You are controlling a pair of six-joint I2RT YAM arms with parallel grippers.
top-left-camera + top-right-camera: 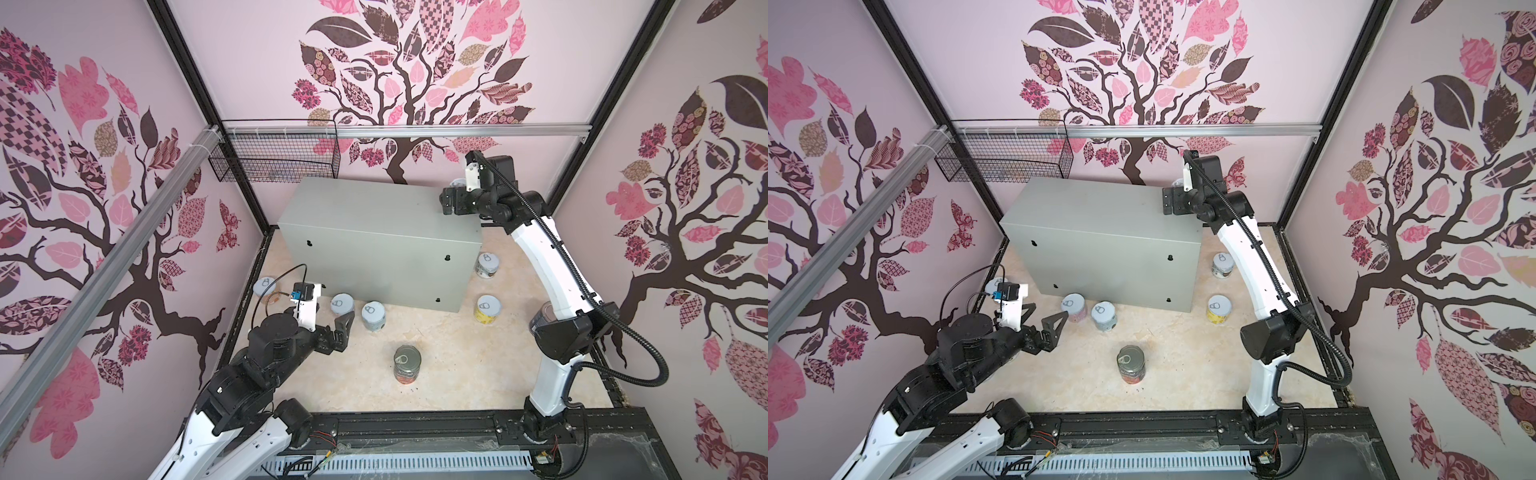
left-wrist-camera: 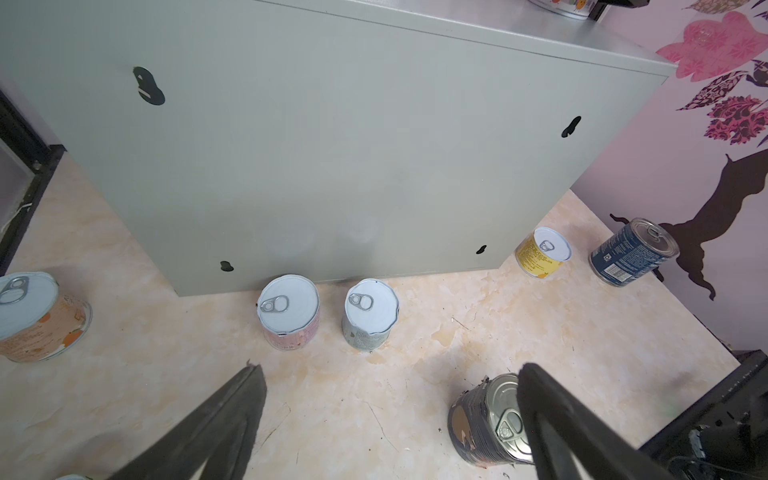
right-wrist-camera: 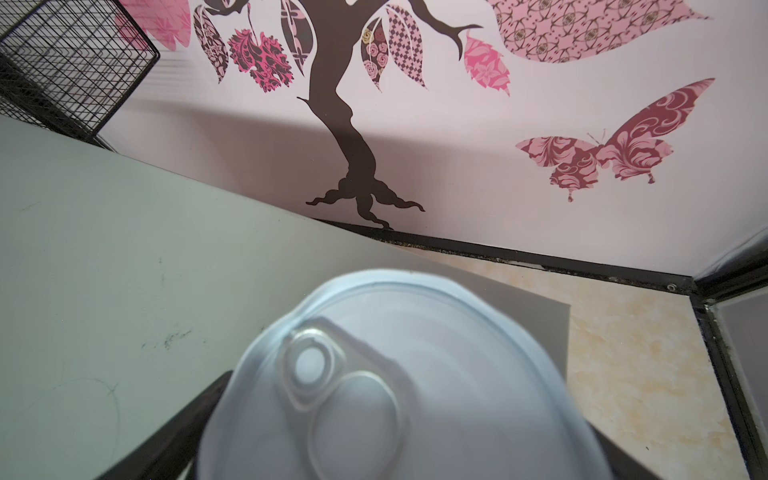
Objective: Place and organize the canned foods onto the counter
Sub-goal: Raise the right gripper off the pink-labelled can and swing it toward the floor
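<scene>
Top views: nearest the camera, the left gripper [image 1: 343, 328] hovered over the floor with jaws spread wide, holding nothing. Ahead of it stood a pink can [image 1: 342, 306] and a blue-grey can [image 1: 372, 316], both close to the front of the counter [image 1: 374, 241]. A reddish tall can [image 1: 407, 365] stood alone mid-floor. A yellow can [image 1: 488, 308] and a pale can [image 1: 487, 265] stood off the counter's right end. The right gripper [image 1: 1168, 201] was over the counter's far right corner.

Left wrist view: an orange can [image 2: 35, 318] stood apart from the pink can; a dark blue tall can [image 2: 631, 251] stood by the wall.

Right wrist view: a light-lidded can [image 3: 395, 382] sat on the counter top, filling the space between the jaws; whether the fingers [image 3: 166, 436] touched it could not be told.
</scene>
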